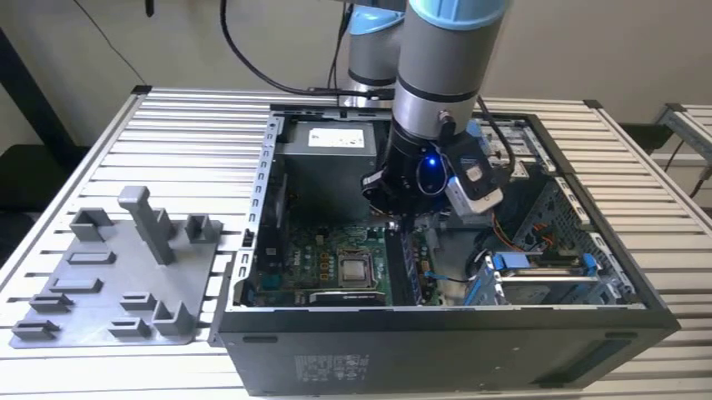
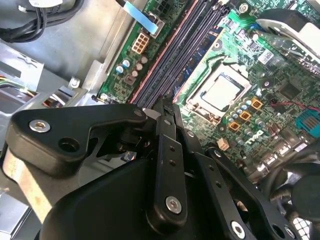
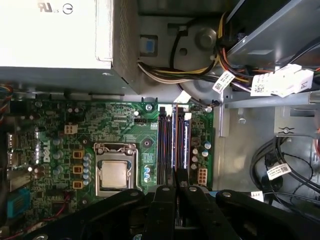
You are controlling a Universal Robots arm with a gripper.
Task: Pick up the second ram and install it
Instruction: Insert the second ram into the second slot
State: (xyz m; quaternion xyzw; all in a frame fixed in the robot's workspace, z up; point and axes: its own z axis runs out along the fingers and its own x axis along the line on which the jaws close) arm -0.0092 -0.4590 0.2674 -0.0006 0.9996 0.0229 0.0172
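1. The gripper [image 3: 176,191] sits low inside the open computer case [image 1: 445,354] on the worktop [image 1: 178,133], over the memory slots [image 3: 165,145].
2. Its fingers are pressed nearly together, apparently pinching the second ram [image 3: 181,145], which stands edge-up in the slots.

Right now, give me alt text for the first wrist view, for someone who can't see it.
The black gripper hangs over the memory slots of a green motherboard, where a dark ram stick stands on edge. A silver processor sits beside the slots; a metal power supply and cables lie beyond.
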